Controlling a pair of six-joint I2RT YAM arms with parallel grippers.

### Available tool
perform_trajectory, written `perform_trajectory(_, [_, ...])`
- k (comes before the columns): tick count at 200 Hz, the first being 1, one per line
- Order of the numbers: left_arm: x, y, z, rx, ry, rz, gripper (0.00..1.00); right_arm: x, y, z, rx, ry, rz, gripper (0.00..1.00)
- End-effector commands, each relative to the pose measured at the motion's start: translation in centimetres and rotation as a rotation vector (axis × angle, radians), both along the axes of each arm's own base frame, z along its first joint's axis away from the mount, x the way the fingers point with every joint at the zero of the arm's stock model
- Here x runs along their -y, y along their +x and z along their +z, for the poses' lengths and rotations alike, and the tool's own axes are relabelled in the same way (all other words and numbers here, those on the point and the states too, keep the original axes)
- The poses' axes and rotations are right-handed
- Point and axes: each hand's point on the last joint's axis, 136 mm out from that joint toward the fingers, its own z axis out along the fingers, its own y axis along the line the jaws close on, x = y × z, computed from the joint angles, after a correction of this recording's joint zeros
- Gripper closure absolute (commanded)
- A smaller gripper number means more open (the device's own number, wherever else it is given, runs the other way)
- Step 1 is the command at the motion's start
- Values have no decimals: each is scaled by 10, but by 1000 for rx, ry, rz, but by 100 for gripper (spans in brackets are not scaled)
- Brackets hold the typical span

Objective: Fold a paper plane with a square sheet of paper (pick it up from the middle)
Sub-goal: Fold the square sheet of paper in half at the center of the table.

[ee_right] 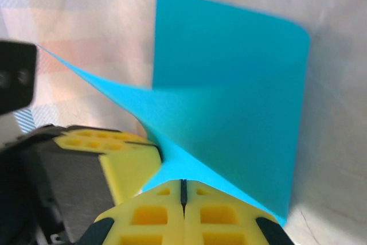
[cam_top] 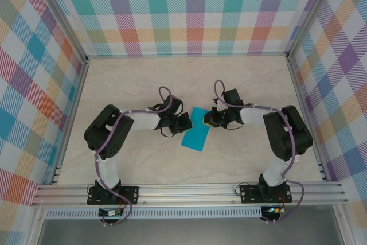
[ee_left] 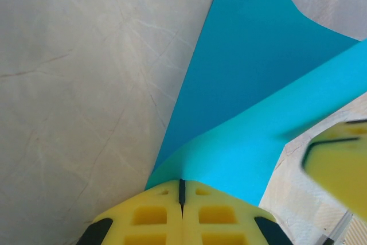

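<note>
Square sheet of paper [cam_top: 196, 133] btwn L pincer [ee_left: 182, 185] & R pincer [ee_right: 183, 185], each pinching its edge.

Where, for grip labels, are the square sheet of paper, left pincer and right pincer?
square sheet of paper [cam_top: 195, 133], top external view, middle of its flat part.
left pincer [ee_left: 182, 183], left wrist view, seam between shut fingertips.
right pincer [ee_right: 183, 184], right wrist view, seam between shut fingertips.

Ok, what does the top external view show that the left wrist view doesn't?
Top external: both whole arms, plaid walls, and the left end effector and right end effector facing each other across the middle of the square sheet of paper. Left wrist: yellow fingers shut on a lifted, curling paper edge. Shared: the teal sheet, the pale table.
</note>
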Motion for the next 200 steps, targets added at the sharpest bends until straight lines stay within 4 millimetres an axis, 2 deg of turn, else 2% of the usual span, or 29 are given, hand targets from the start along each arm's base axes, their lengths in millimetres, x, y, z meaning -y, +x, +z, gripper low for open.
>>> perform_trajectory(1, [-27, -35, -47, -127, 155, -16, 100, 3, 3, -2, -10, 8, 12, 100])
perform_trajectory(49, [-28, -36, -46, -127, 159, -19, 100, 11, 4, -28, -57, -28, -1, 100])
perform_trajectory(83, [-28, -35, -45, -123, 155, -18, 100, 20, -7, -47, -106, -92, 0, 100])
perform_trajectory(99, [-27, -35, -45, -124, 160, -22, 100, 15, -6, -38, -105, -62, 21, 100])
perform_trajectory(127, [-29, -36, -45, -121, 167, -24, 100, 7, 7, 2, -40, -10, 42, 100])
perform_trajectory(144, [-30, -37, -46, -123, 167, -23, 100, 6, 17, 17, -4, 10, 42, 100])
perform_trajectory(159, [-30, -37, -47, -127, 164, -20, 100, 9, 23, 18, -3, 1, 32, 100])
perform_trajectory(200, [-29, -37, -45, -124, 163, -21, 100, 18, 28, -1, -26, -36, 8, 100])
